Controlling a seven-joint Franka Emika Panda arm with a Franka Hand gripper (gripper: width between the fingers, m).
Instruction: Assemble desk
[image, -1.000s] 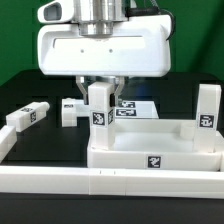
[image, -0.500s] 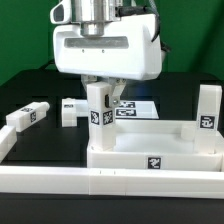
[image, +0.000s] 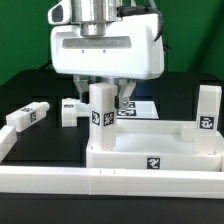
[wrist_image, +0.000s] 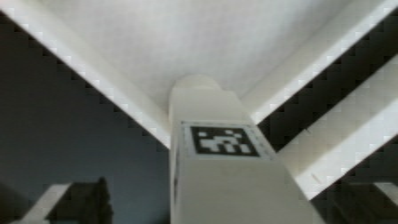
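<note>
The white desk panel lies rim up at the front of the table. One square leg stands upright in its corner socket on the exterior view's left, and a second leg stands in the corner on the right. My gripper hangs straight over the first leg with its fingers down on both sides of the leg's top. In the wrist view the tagged leg runs between the dark fingers, with a gap on each side, so the gripper is open. The panel shows below.
Two loose legs lie on the black table at the exterior view's left. The marker board lies behind the panel. A long white rail runs along the front edge.
The gripper body turned about the leg, then turned back a little. The leg and panel stay in place.
</note>
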